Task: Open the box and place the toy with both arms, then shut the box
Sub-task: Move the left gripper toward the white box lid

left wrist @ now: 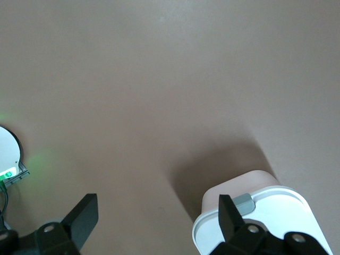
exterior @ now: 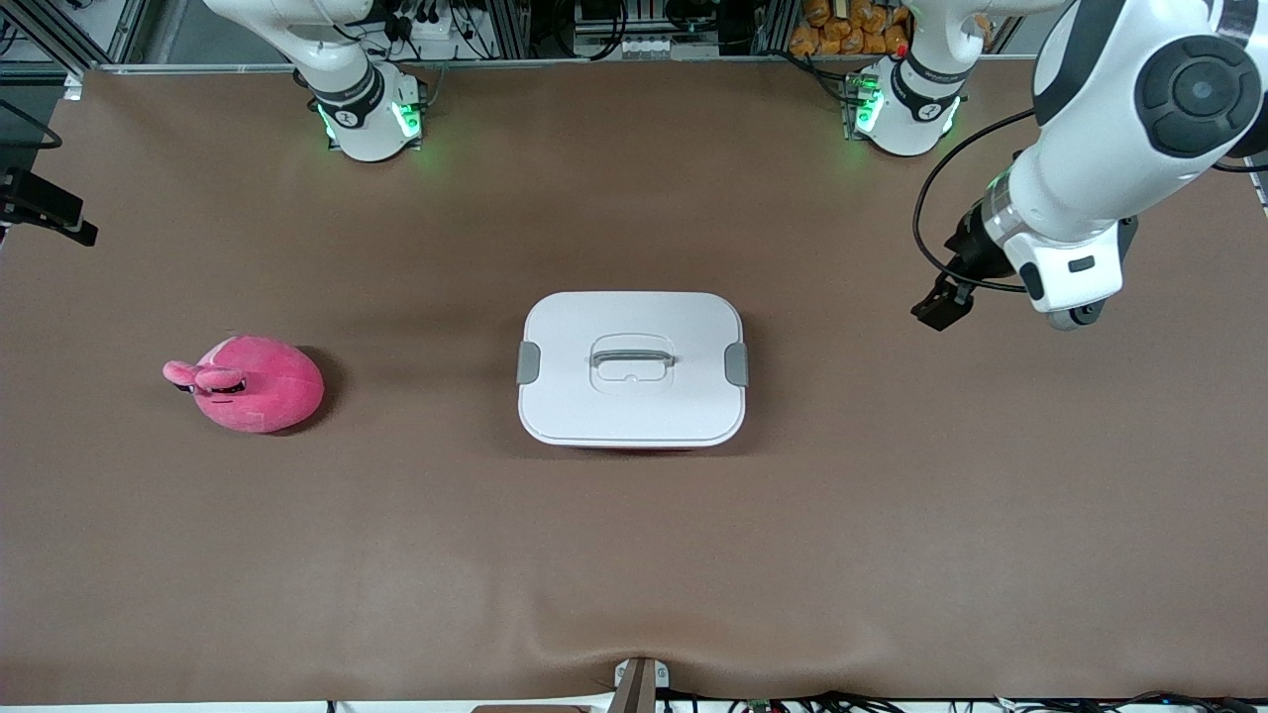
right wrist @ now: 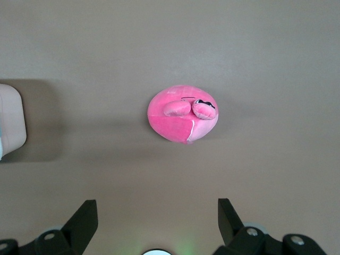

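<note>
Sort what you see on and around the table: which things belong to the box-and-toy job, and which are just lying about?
For the job:
- box, lid shut
- toy, toward the right arm's end
- left hand, open, in the air
- right hand, open, above the toy

Lying about:
- orange items past the table edge
- cables by the bases

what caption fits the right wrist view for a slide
Open right pincer hangs over the brown table, pink plush toy below, unheld.

No text, label, brand or number can be read anywhere.
</note>
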Controlling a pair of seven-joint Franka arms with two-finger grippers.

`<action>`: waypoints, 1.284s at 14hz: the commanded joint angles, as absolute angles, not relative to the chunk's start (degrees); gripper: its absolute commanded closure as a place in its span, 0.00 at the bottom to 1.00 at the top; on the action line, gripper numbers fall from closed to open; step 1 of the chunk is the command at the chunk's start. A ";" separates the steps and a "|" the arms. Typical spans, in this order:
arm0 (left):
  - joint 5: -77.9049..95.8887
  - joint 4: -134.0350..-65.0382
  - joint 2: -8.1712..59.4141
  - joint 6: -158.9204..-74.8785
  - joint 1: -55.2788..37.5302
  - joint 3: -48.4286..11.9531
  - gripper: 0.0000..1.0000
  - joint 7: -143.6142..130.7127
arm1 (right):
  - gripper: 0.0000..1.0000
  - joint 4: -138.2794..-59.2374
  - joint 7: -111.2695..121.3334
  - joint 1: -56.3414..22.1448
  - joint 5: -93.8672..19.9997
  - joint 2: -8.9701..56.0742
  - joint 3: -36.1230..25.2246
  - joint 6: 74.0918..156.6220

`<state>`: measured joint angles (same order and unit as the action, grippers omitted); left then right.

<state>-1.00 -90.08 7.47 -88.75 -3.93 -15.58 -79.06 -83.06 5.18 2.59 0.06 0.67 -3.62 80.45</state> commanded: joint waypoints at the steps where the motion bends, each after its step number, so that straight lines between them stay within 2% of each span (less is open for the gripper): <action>1: -2.72 -89.39 9.48 -89.20 -5.44 -15.73 0.00 -81.99 | 0.00 -82.00 4.57 2.90 -0.70 0.79 -3.25 80.16; 14: -5.54 -88.59 19.76 -98.96 -16.07 -15.82 0.00 -106.50 | 0.00 -82.00 4.66 2.73 -0.79 0.88 -3.25 80.07; 18: -6.85 -84.48 24.77 -100.20 -19.85 -15.73 0.00 -113.28 | 0.00 -82.00 4.66 2.64 -0.79 0.88 -3.25 80.07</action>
<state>-4.82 -88.56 21.47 -100.47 -18.18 -15.69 -109.93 -82.98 5.17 2.52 -0.13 0.67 -3.45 80.45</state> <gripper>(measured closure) 0.000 0.000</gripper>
